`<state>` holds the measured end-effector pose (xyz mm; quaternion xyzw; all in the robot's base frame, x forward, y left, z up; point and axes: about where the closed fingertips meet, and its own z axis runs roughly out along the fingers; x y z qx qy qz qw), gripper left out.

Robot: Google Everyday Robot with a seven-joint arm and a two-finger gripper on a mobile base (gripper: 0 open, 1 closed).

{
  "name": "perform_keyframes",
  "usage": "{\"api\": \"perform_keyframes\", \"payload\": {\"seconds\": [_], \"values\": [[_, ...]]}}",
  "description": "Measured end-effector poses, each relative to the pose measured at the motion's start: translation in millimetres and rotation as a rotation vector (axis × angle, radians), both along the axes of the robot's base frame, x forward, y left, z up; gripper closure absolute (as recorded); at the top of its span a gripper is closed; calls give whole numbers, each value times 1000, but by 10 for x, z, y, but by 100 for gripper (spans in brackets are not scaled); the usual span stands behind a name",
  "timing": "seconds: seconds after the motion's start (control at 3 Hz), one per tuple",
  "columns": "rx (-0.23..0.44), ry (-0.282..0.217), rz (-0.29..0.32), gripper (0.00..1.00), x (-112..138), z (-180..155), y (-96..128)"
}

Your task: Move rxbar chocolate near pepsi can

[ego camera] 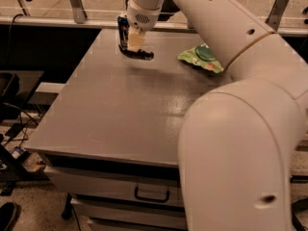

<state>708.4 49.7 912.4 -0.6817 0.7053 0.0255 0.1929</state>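
Evidently, the rxbar chocolate (138, 55) was clamped flat between the fingers of the gripper (136, 47); it was held low over the table (120, 114), just beside the pepsi can (122, 29), presumably for release there; the green chip bag (202, 57) was seen well apart.

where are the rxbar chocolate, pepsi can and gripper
rxbar chocolate (137, 55), camera view, middle of the wrapper
pepsi can (121, 30), camera view, visible left side
gripper (136, 46), camera view, between fingertips, beside the can
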Motion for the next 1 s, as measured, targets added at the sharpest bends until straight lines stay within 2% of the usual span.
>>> {"api": "perform_keyframes", "payload": {"seconds": [0.33,0.67,1.0], "values": [[-14,-69,-35,100,421,59,-117],[-9,-139,-60,98,730,44,-165],[0,-164,-67,76,853,27,-177]]}}
